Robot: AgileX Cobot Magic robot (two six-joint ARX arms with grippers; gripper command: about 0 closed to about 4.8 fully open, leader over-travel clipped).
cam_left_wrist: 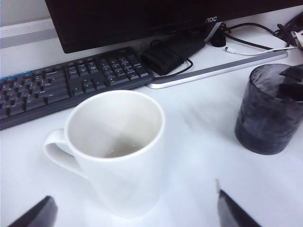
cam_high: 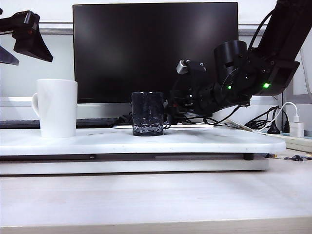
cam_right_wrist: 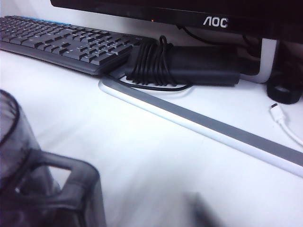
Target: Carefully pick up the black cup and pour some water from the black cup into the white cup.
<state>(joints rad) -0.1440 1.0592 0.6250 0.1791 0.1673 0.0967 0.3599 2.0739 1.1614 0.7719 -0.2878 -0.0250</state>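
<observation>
Now closing in on the black cup [cam_high: 147,113] from the right: right gripper [cam_high: 171,108] sitting at its handle side, jaws partly drawn together, contact not discernible, handle [cam_right_wrist: 61,182] looming just beside the fingers. Not yet lifting; cup resting on the white board [cam_high: 204,141]. Well apart on the other side, white cup [cam_high: 57,107] standing under the left gripper [cam_left_wrist: 137,210], fingertips [cam_left_wrist: 33,213] spread wide, holding nothing. Next: seating the pinch on the handle, then raising level to avoid spilling.

The brand "AOC" stands in pale letters on the lower bezel of the black monitor [cam_right_wrist: 215,21], readable in both wrist views. Key legends on the keyboard [cam_left_wrist: 71,80] are too small to read.
</observation>
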